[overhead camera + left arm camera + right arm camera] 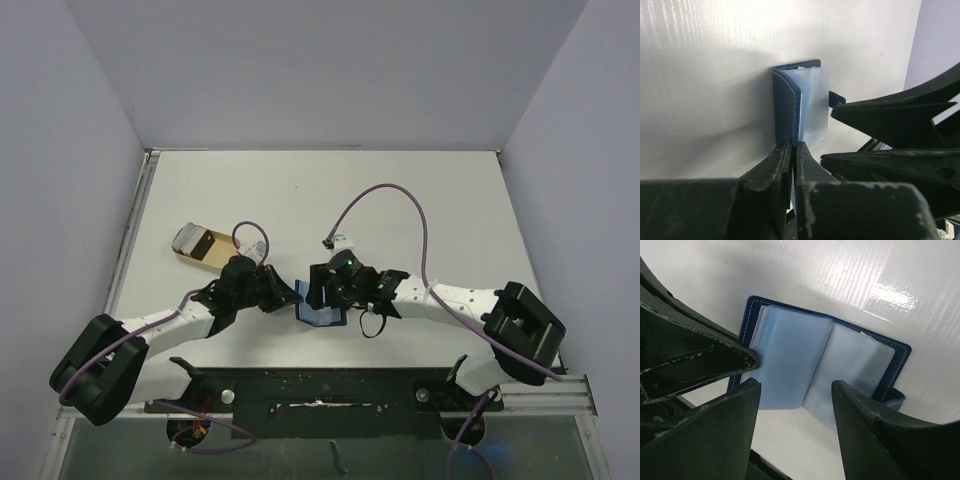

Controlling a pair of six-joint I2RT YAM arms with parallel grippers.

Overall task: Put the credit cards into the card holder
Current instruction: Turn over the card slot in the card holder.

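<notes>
The card holder (322,315) is a navy-blue wallet lying open near the table's front middle, its clear sleeves (790,360) fanned out. My left gripper (288,297) is shut on the edge of its left cover (788,107), pinching the blue flap between its fingertips (794,146). My right gripper (324,290) hovers open just over the sleeves, with its fingers (796,390) straddling the fold and nothing between them. A tan box with things in it lies to the far left, apart from both grippers.
A grey striped piece (185,237) lies in the tan box's left end. A small white connector on a purple cable (335,241) rests behind the right gripper. Grey walls close in the table on three sides.
</notes>
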